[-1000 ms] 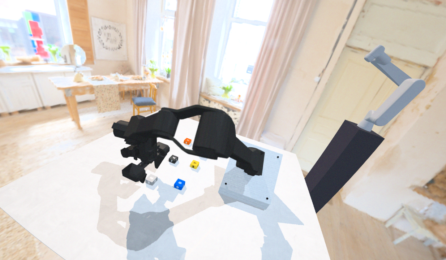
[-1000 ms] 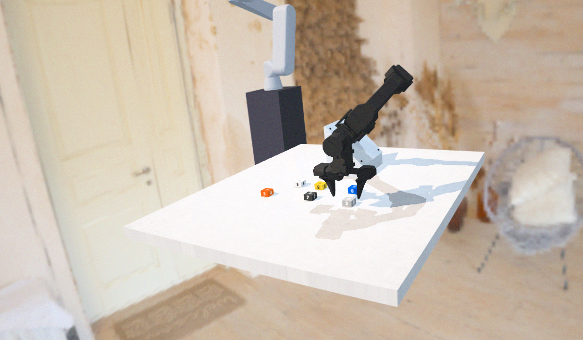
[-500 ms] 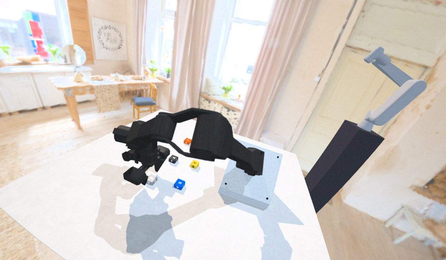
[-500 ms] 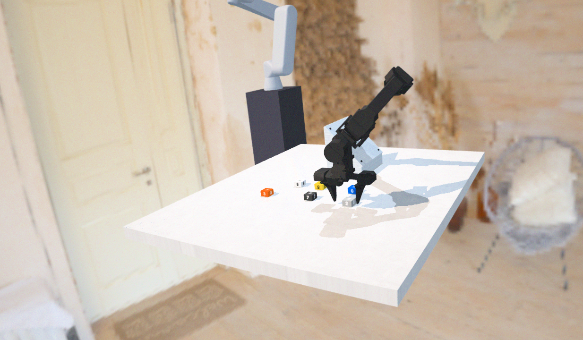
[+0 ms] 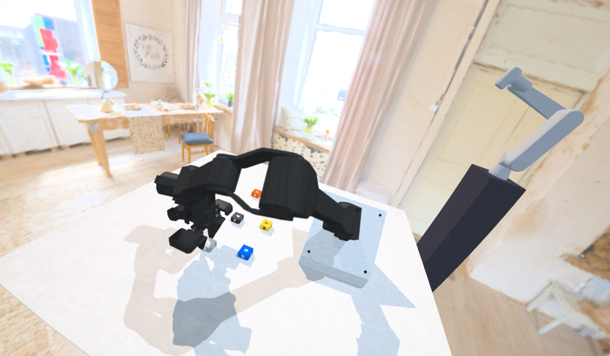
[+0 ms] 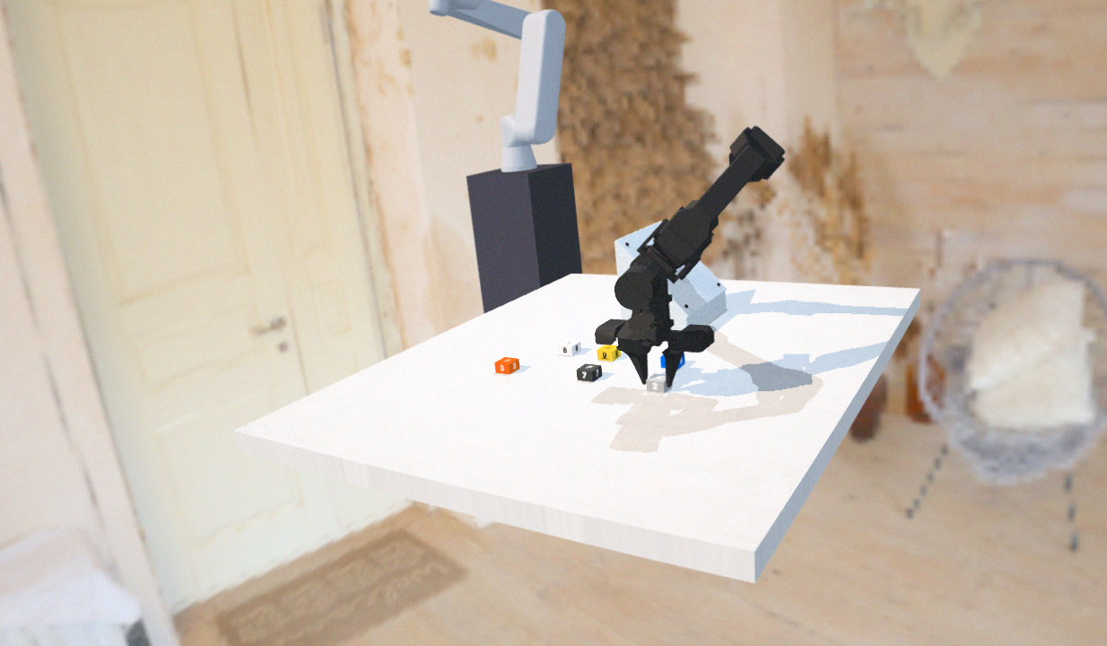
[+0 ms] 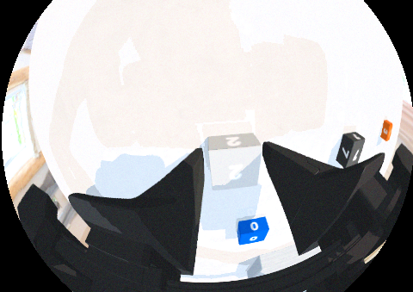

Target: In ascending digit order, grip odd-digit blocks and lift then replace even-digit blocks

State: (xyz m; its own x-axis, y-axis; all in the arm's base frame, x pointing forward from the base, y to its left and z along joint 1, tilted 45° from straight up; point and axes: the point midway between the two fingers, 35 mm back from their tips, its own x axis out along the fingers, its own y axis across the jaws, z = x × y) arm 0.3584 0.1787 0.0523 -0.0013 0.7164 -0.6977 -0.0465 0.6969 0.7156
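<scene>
The grey block with digit 2 (image 5: pixel 209 244) (image 6: pixel 658 387) (image 7: pixel 234 167) stands on the table between the fingers of my gripper (image 5: pixel 209 241) (image 6: pixel 656 384) (image 7: pixel 233 151). The fingers are partly open, low on either side of it, with a narrow gap showing at each side in the wrist view. The blue 0 block (image 5: pixel 245 253) (image 6: pixel 682 362) (image 7: pixel 253 232) sits nearby, toward the arm's base. The black 7 block (image 5: pixel 237 217) (image 6: pixel 588 372) (image 7: pixel 349 150), yellow 9 block (image 5: pixel 266 225) (image 6: pixel 606 353), orange 3 block (image 5: pixel 255 193) (image 6: pixel 507 365) (image 7: pixel 386 130) and white 8 block (image 6: pixel 569 349) stand apart. The arm hides the white block in the top view.
The white table (image 5: pixel 99 230) (image 6: pixel 429 433) carries the arm's pale base plate (image 5: pixel 342 265). The arm's shadows fall across the table. A grey robot arm (image 5: pixel 537 137) (image 6: pixel 538 80) stands on a dark pedestal (image 5: pixel 470 225) (image 6: pixel 521 232) beyond the table.
</scene>
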